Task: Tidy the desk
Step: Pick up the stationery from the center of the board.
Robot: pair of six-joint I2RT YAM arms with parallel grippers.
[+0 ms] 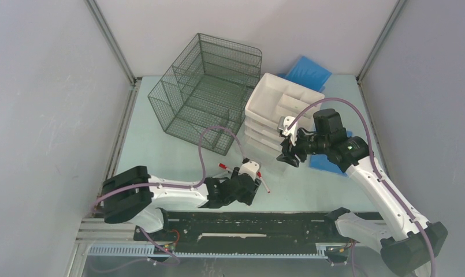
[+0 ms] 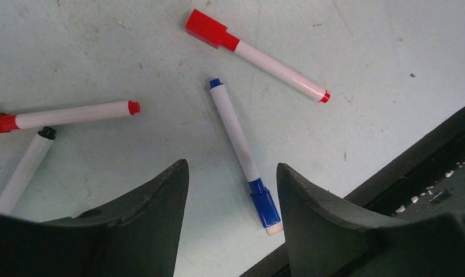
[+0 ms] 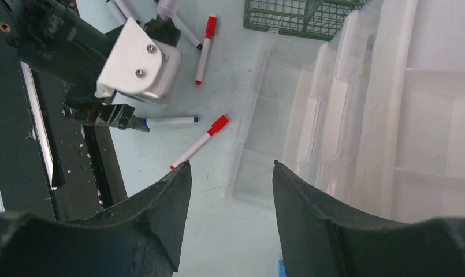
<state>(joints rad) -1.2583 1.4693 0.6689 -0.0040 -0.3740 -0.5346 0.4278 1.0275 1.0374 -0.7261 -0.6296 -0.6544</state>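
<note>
Your left hand (image 2: 233,167) sits nearest: fingers spread wide, nothing held, low over the blue marker (image 2: 235,133). The marker's capped end lies between the fingers, closer to the right one. They stand roughly across its length, which suits a pinch. I judge you chose it as the closest loose item.

One red marker (image 2: 259,57), another red marker (image 2: 74,114) and a black-tipped marker (image 2: 25,167) lie scattered beyond it on the tabletop (image 1: 155,144), near the front rail.

Your right hand (image 3: 231,167) is also open and empty. It hovers over the front lip of the bottom drawer (image 3: 259,115), which juts out from the white drawer unit (image 1: 282,109), probably to receive markers.

The tabletop spans the enclosure, with the wire-mesh organizer (image 1: 204,86) at the back left.
</note>
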